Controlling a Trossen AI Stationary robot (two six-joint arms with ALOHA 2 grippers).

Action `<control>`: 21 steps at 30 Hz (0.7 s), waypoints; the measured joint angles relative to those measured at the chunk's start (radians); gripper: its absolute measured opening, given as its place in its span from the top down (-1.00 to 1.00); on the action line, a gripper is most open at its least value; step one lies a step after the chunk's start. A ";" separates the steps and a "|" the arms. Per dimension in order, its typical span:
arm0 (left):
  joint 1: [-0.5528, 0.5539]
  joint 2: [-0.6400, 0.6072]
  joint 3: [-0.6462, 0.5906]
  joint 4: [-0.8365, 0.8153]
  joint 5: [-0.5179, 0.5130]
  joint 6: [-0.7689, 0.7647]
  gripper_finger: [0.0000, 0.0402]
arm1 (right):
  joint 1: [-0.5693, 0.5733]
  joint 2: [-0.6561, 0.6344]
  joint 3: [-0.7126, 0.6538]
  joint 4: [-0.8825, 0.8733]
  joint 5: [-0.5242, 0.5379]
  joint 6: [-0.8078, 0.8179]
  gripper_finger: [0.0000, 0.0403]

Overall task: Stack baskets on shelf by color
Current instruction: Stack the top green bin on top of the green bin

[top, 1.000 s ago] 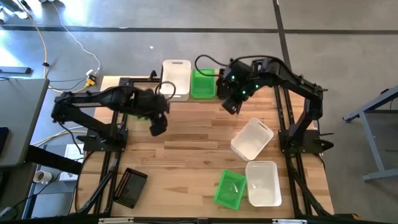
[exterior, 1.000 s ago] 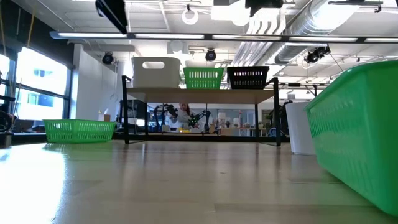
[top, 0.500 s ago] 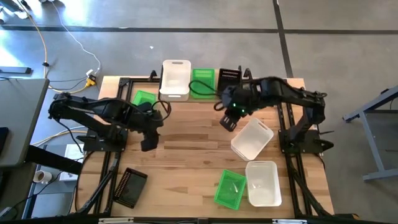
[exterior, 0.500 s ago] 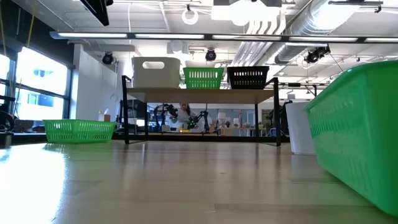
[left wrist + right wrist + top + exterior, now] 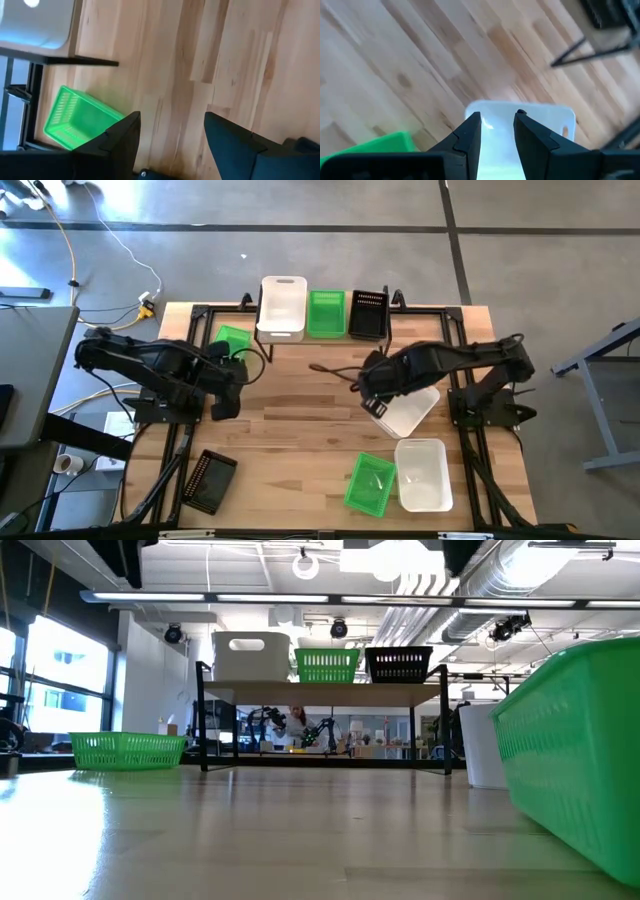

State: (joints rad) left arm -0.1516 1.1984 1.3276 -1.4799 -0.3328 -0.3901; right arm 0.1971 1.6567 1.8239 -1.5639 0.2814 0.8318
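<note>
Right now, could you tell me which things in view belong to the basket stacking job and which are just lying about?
Job: white basket, green basket and black basket on the shelf; loose white baskets, green baskets, black basket.
Lying about: yellow cable, tape roll.

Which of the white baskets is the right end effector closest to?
The tilted white smooth-walled plastic basket mid-table, directly beneath the right end effector; another white one sits nearer the front edge, a third on the shelf.

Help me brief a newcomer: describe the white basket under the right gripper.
Start at the shelf along the table's far edge, then come toward the right gripper. Beneath it lies a white basket, turned askew, unlike the square-set white basket nearer the front.
</note>
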 joint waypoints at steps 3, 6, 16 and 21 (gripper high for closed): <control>0.001 -0.048 -0.068 0.014 0.000 0.000 -0.05 | 0.013 -0.039 -0.081 0.001 0.000 0.063 0.49; 0.001 -0.106 -0.142 0.024 0.000 0.000 -0.05 | 0.020 -0.078 -0.156 0.022 0.000 0.117 0.49; 0.031 -0.225 -0.320 0.042 -0.008 0.034 -0.05 | 0.006 -0.209 -0.286 0.101 0.019 0.156 0.49; 0.123 -0.233 -0.377 0.045 -0.067 -0.007 -0.05 | -0.011 -0.236 -0.291 0.115 0.051 0.133 0.49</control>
State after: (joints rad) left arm -0.0289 0.9649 0.9506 -1.4345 -0.4000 -0.3972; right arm 0.1859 1.4210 1.5330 -1.4494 0.3328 0.9647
